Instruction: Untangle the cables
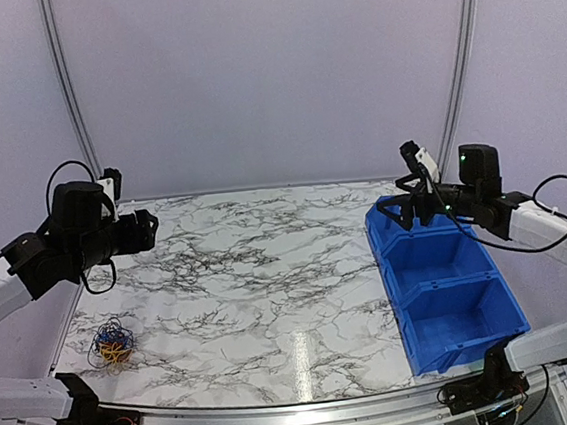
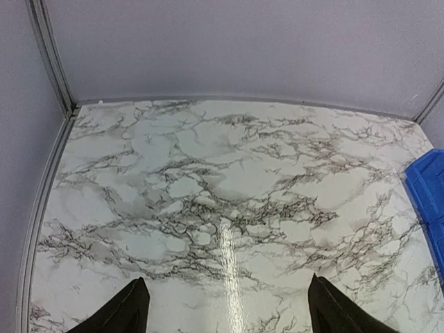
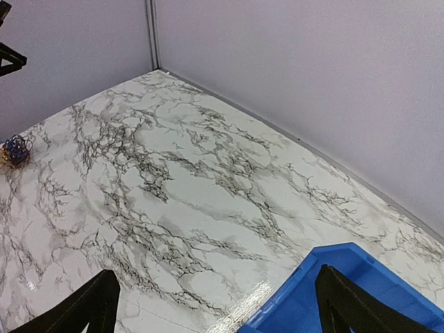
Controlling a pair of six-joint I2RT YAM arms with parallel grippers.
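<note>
The top view shows the cables (image 1: 112, 344) as a roundish clump with no clear long axis, lying on the counter (image 1: 269, 274) nearer the bases than the left end effector (image 1: 149, 228) and far across from the right end effector (image 1: 396, 214), which hangs at the blue bin (image 1: 449, 279). The left wrist view shows its fingers (image 2: 132, 309) spread apart over marble, with part of the blue bin at the right edge. The right wrist view shows fingers (image 3: 97, 302) equally apart, with the clump tiny at far left.
</note>
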